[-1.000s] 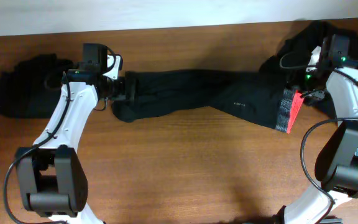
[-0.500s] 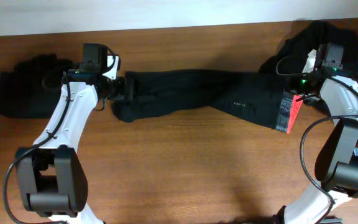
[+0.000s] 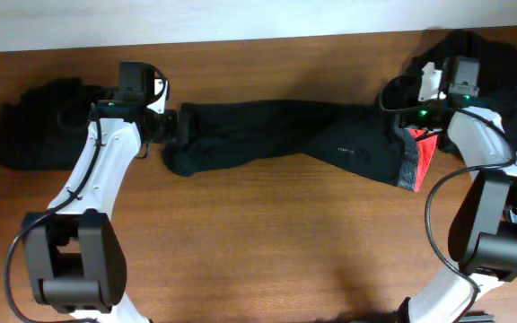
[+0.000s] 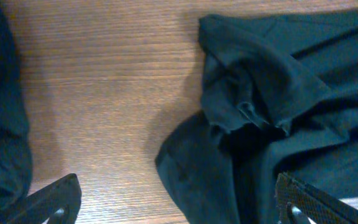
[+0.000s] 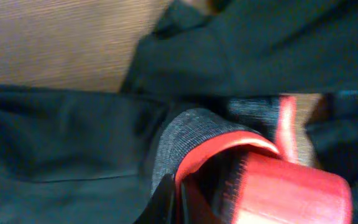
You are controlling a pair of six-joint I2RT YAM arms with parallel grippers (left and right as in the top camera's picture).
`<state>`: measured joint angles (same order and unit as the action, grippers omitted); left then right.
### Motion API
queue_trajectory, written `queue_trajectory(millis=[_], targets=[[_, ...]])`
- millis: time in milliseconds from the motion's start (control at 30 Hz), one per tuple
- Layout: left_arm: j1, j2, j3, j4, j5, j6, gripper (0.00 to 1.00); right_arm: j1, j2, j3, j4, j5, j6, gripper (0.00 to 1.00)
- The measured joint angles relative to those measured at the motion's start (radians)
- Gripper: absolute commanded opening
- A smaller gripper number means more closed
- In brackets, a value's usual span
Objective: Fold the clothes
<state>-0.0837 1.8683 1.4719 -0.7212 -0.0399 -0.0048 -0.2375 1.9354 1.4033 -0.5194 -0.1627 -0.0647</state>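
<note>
Stretched across the far half of the tabletop [image 3: 258, 251]: black trousers [image 3: 312, 139]; pinched at the grey waistband [image 5: 185, 134], red lining [image 5: 278, 186] showing, by the right tool [image 5: 173, 202], clamped tight near the right edge; spread wide and empty over the hems [image 4: 241, 118], the left tool [image 4: 179, 205]; heaped at both far corners, more dark clothes [image 3: 34, 121].

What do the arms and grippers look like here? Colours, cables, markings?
The left arm and right arm have white link shells, black joints and blocky black bases. A thin black cable loops along each. A green light glows near the right wrist. The left gripper has black fingers with a woven, carbon-like texture. Of the right gripper only dark tips show. No readable markings.
</note>
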Motion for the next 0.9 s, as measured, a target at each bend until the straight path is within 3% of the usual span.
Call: queue_trajectory(millis=[167,433,800,900], targets=[[0.045,0.000,0.002,0.003,-0.014,0.000,0.99,0.087,0.013,0.086,-0.111,0.000,0.000,0.04],[0.146,0.000,0.026,-0.004,-0.021,0.000,0.99,0.301,0.024,0.573,-0.368,-0.006,0.000,0.04],[0.176,-0.084,0.026,-0.031,-0.021,0.000,0.99,0.439,0.024,0.989,-0.483,-0.011,-0.002,0.04],[0.177,-0.127,0.028,-0.058,-0.002,0.000,0.94,0.443,0.023,1.049,-0.524,-0.001,-0.003,0.04]])
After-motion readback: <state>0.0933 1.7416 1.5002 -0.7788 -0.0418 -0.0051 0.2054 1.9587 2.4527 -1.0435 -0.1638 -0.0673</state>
